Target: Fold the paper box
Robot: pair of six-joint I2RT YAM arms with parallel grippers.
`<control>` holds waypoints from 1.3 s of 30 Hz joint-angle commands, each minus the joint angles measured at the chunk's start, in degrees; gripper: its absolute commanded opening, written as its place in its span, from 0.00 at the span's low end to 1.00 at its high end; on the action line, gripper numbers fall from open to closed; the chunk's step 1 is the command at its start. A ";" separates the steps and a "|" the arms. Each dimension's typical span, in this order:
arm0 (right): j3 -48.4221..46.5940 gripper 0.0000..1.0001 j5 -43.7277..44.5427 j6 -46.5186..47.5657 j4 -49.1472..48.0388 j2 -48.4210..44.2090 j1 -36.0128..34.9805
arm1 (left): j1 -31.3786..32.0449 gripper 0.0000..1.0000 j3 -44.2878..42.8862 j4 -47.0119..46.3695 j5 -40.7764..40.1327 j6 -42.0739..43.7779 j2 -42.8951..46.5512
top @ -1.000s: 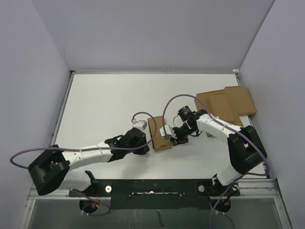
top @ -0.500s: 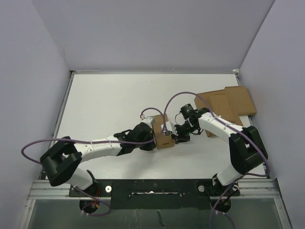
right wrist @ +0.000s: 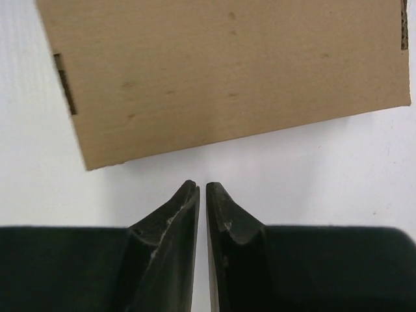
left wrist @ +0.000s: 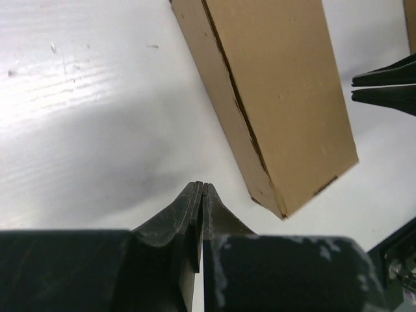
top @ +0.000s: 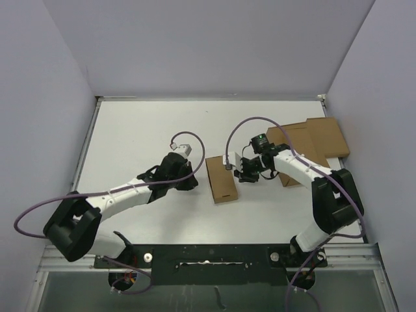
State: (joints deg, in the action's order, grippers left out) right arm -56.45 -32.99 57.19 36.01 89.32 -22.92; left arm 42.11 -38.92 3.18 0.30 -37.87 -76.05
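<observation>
Top view: the paper box [top: 221, 180] is folded into a narrow rectangular brown box and lies flat on the white table [top: 143, 136], a little toward 5 o'clock from the table's centre. Its long axis runs roughly 12 to 6 o'clock, and nothing holds it. The left gripper [top: 193, 184] sits at the box's 9 o'clock, near but not touching. In the left wrist view its fingers [left wrist: 188, 201] are pressed together on nothing, the box [left wrist: 273, 97] lies toward 1 o'clock with a dark seam along its long upper edge, and bare table shows between. The right gripper [top: 238, 174] sits at the box's 2 o'clock, just beside its long side. In the right wrist view its fingertips [right wrist: 186, 195] stand a narrow slit apart and empty, with the box [right wrist: 227, 71] at 12 o'clock just clear of them. A flat brown cardboard stack [top: 325, 136] lies at the table's 2 o'clock corner, well apart from the box.
</observation>
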 commanded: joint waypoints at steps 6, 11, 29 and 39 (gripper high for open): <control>-6.68 0.14 6.80 -5.81 -6.42 9.01 -5.03 | -1.48 0.01 -13.27 -11.90 10.24 4.30 -18.63; -6.13 0.15 4.88 -5.72 -5.49 7.18 -3.46 | -1.39 0.02 -14.20 -13.06 10.16 4.10 -19.14; -9.27 0.41 -14.50 -3.32 9.10 -18.10 15.44 | -7.51 0.68 0.62 -7.39 6.72 11.33 31.78; -25.84 0.98 -15.56 -18.93 10.75 -24.08 19.33 | -9.14 0.98 -11.22 -4.05 11.56 5.93 35.71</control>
State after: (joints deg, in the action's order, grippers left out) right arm -75.85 -45.47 47.83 46.87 66.35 -5.93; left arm 33.52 -44.23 0.05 9.08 -29.56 -41.67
